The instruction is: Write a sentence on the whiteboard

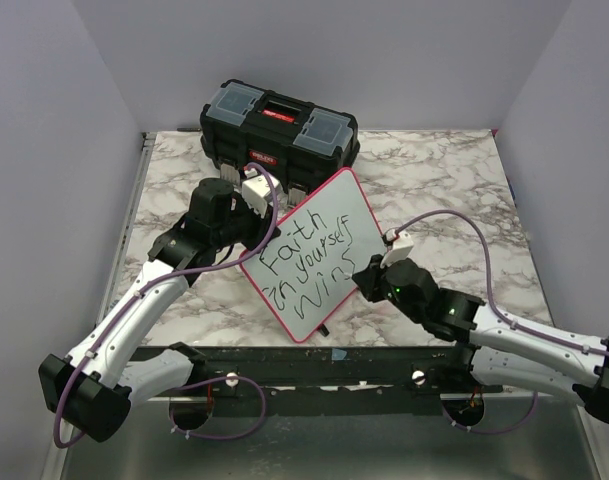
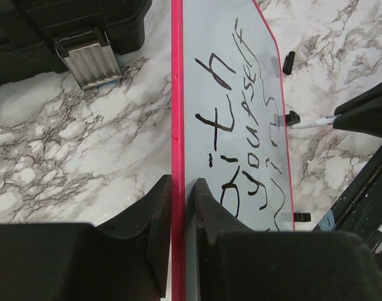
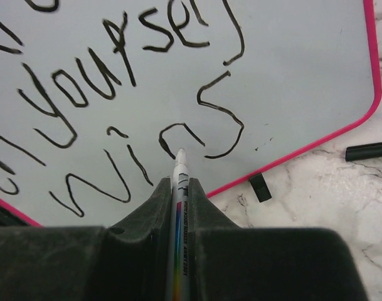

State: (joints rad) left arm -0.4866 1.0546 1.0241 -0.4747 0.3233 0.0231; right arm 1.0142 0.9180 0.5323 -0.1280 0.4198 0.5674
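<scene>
Table [image 1: 464, 180]: marbled top. A black toolbox [image 1: 279, 125] sits at 12 o'clock, at the back.

Whiteboard [image 1: 349, 205]: in the middle of the table, just in front of the toolbox and propped at a tilt. In the top view its long axis runs roughly from 7 to 1 o'clock.

Left gripper [image 2: 181, 188]: on the board's rim at about 10 o'clock from the board's centre. Its fingers are pressed onto the red edge from both sides, so it is steadying the board.

Right gripper [image 3: 179, 185]: at about 4 o'clock from the board's centre, fingers pinched on a white marker [image 3: 178, 213] that points forward.

Sentence [image 1: 309, 262]: three slanted lines that we read as "Faith in yourself wins". The closing "s" looks whole, so we judge the writing done or all but done.

Key relation: in the right wrist view the board face lies straight ahead at 12 o'clock. The marker's nib sits between the two legs of the "n", near their bottom. We cannot tell whether the nib touches the surface. The right arm is nearer the last word and is the only one with the pen. Any closing stroke or lift-off falls to it, along the marker's own axis.

Small items: a black cap-like piece [image 3: 368, 152] lies on the marble at 3 o'clock in the right wrist view, apart from the board.
</scene>
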